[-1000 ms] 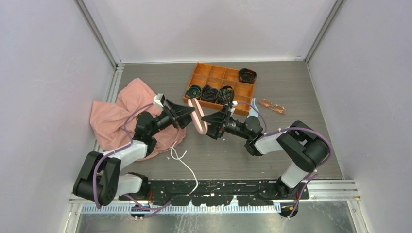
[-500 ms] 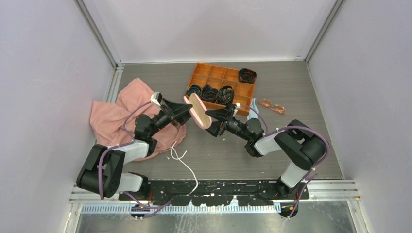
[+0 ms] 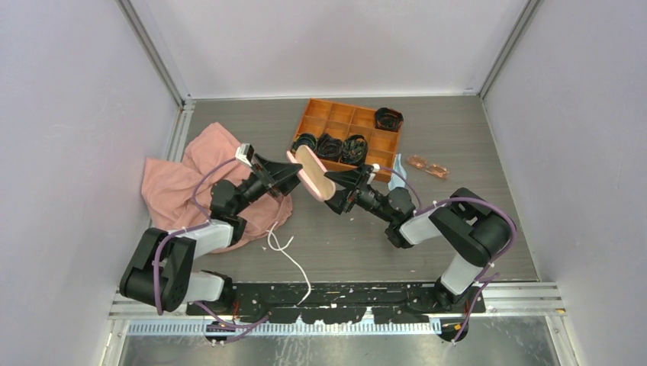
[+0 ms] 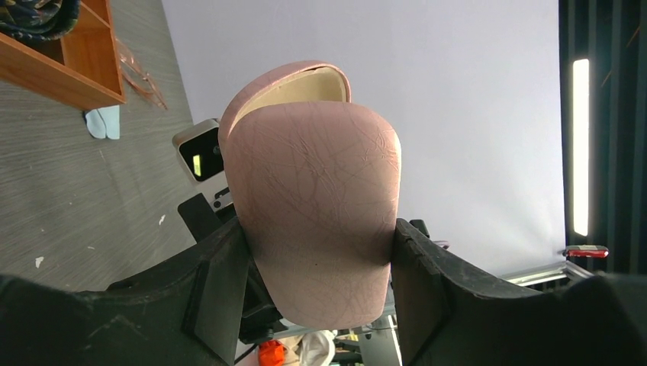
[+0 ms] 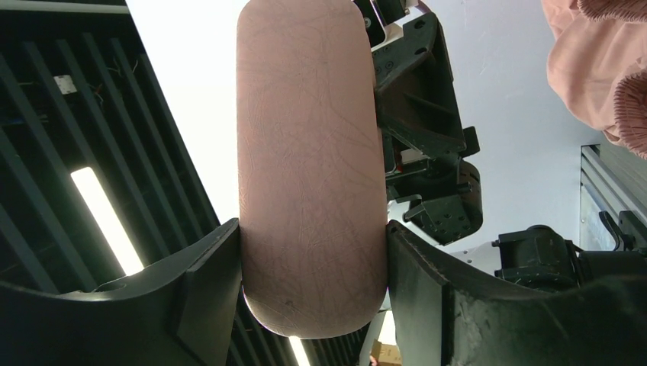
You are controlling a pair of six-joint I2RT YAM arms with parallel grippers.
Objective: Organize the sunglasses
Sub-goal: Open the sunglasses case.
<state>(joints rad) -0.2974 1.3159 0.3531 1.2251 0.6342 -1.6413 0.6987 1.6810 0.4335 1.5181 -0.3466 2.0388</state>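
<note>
So I've got both arms on the pink case [image 3: 313, 174]. My left gripper [image 4: 317, 267] is clamped on one half of it, with a finger pressed against each side. My right gripper [image 5: 313, 282] is doing the same on the other half, fingers snug against both long edges. The case hangs tilted in the air between my two wrists, just in front of the near-left corner of the orange divided tray [image 3: 336, 114]. From the left wrist cam I can see the lid is cracked open a bit, with cream lining peeking out along the top edge.

The sunglasses [image 3: 428, 166], the little pair with pinkish-orange lenses, aren't in either hand. They're lying flat on the grey table [image 3: 458, 130] to the right of the tray, well apart from the case. A light blue cloth [image 3: 396, 172] sits between them and my right arm, near the tray's right corner.

Four of the tray's compartments hold dark bundles [image 3: 329, 146], though I can't tell what they are. A crumpled pink fabric [image 3: 191, 183] lies on the left under my left arm, and a loose white cord [image 3: 294, 263] trails toward the near edge.
</note>
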